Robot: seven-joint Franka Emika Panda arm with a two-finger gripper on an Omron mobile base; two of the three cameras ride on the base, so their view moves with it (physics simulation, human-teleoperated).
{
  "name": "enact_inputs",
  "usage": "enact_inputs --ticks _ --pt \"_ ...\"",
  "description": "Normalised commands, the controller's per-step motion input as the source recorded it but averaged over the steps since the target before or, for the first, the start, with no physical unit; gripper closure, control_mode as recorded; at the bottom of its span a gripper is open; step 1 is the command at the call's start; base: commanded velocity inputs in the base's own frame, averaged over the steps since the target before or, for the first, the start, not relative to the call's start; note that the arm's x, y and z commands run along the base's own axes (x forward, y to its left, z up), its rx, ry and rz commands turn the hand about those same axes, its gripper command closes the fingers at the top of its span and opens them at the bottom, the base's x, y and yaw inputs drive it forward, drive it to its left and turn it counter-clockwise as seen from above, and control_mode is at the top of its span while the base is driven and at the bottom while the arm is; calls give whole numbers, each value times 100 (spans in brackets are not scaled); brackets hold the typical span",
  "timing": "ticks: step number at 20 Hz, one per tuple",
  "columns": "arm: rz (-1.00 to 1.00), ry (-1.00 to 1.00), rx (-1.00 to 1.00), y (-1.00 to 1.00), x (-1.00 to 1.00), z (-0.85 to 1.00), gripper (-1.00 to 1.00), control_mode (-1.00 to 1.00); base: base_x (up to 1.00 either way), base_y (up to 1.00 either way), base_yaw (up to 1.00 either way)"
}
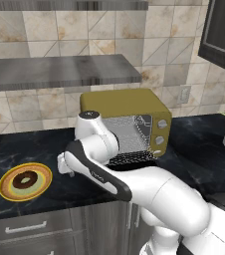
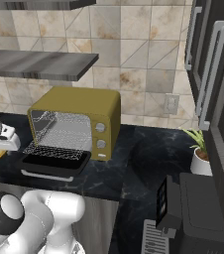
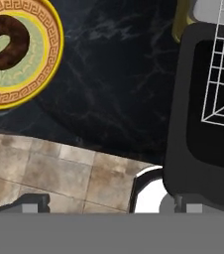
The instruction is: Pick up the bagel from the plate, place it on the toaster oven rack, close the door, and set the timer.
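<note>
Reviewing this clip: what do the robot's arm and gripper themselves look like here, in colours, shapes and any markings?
The arm is glossy white, built of rounded, bulbous links with dark grey to black bands at the joints and a grey cap on the upper joint. No cables or markings are visible on it. The gripper shows in the hand view as two small dark grey, blocky finger tips.

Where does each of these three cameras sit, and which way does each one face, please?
Left base view: behind the arm, left; faces the bagel on the plate and the toaster oven; white arm lower right.
Right base view: behind, right; faces the oven, its door down; arm lower left.
Hand view: on the hand, looking down at counter, plate and door; gripper open.
Shared: oven and door.
</note>
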Motion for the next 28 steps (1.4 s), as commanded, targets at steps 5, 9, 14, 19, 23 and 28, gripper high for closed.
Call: enact_inputs --ticks 5,9,14,19,23,28 --pt "-5 -1 0 10 12 -27 -100 -100 0 0 0" --pt "-2 0 0 27 13 -21 -100 -100 0 0 0" --pt "-2 0 0 33 13 -3 -100 -100 0 0 0" --pt "-2 0 0 39 17 -9 -100 -100 0 0 0" --pt "0 0 0 28 15 -13 -100 -100 0 0 0" --pt "0 0 0 26 18 -6 -100 -100 0 0 0"
